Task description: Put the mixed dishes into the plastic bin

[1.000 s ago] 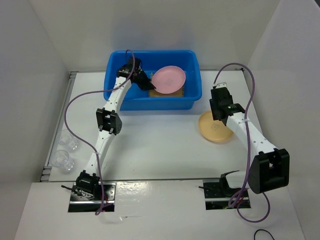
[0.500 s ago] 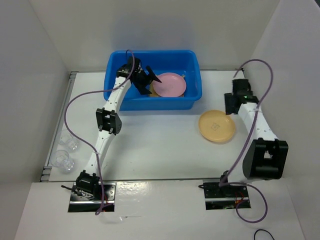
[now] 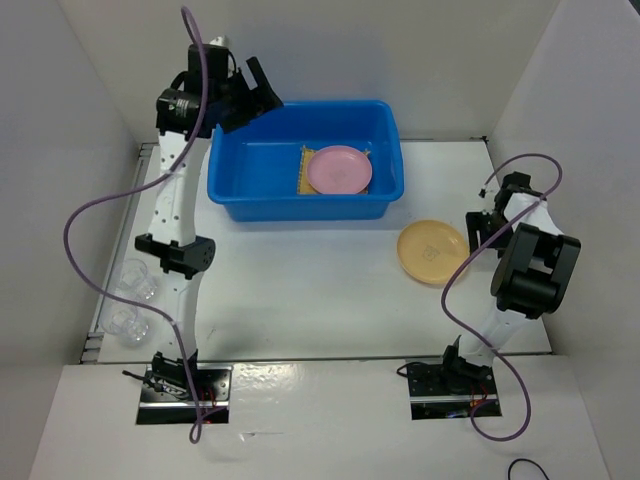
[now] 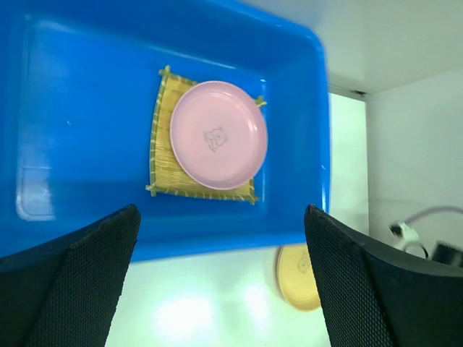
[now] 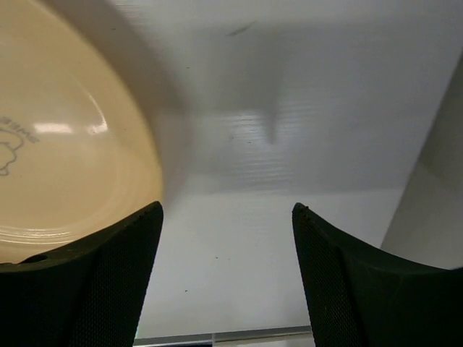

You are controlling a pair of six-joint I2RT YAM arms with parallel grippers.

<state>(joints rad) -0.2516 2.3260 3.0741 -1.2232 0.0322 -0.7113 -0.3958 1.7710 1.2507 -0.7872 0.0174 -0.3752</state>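
Your left gripper hangs high above the large bright blue rectangular plastic bin, jaws spread wide w/ nothing in them. Below it the round pink plate sits flat on the square yellow woven bamboo mat, right of centre on the bin floor, so those two look done. Right gripper is low at the right edge of the round tan-orange plate, jaws apart and unloaded, prob. set to pinch that rim. That plate lies flat on the white table, near-right of the bin. The enclosure wall is close on the right, so swing room is tight. Two small clear plastic cups wait at the near-left table edge, and the bin's left half shows bare floor for them.
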